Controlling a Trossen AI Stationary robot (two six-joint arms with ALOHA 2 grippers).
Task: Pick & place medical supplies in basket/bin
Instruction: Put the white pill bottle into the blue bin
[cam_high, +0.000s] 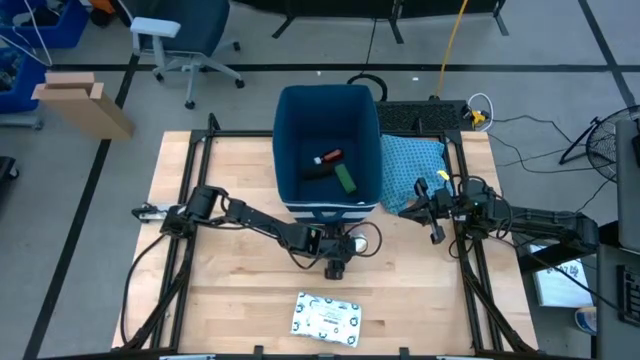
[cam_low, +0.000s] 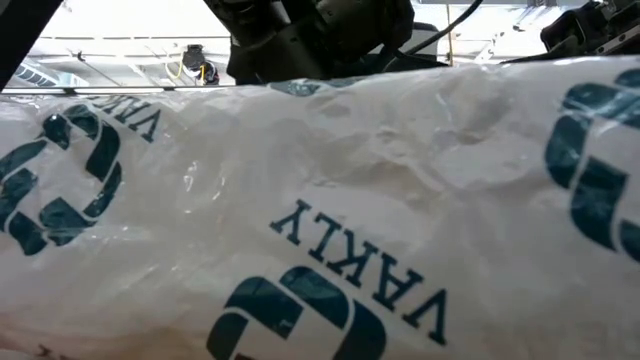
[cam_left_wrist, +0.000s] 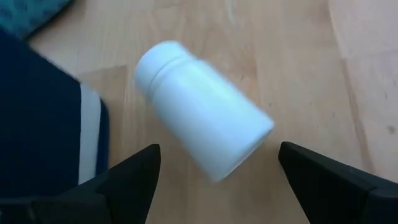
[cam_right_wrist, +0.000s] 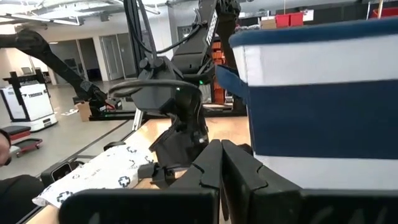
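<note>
A white bottle (cam_left_wrist: 202, 109) lies on its side on the table (cam_high: 220, 290) just before the bin (cam_high: 327, 140), light, hard and probably prone to rolling, best pinched across its body by the wide-open, empty left gripper (cam_left_wrist: 217, 168).

wooden table (cam_high: 220, 290) carries bin (cam_high: 328, 205), cloth (cam_high: 412, 165), white packet (cam_high: 326, 317), white bottle (cam_left_wrist: 202, 109).

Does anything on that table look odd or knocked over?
Yes: a white bottle lies on its side on the wood table, just in front of the blue bin, between the open fingers of the left gripper.
</note>
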